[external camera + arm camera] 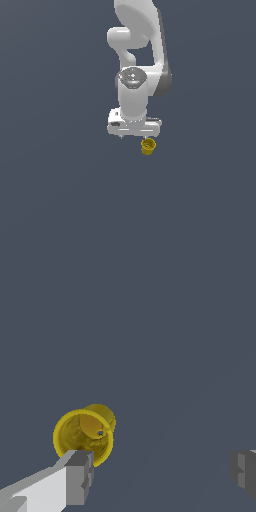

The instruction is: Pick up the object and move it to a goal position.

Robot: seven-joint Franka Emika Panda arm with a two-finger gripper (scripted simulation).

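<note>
The pincer [162, 478] hangs with its fingers wide apart, and the little yellow cup [148, 146] sits on the desk [55, 200] right by one fingertip — probably light and rigid, best pinched across its round rim.

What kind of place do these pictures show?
Probably a bare simulated test scene, not a real room: a flat, featureless grey ground, one white arm with its gripper, and a lone yellow cup.

No text, label, brand, number or sign can be read anywhere.
</note>
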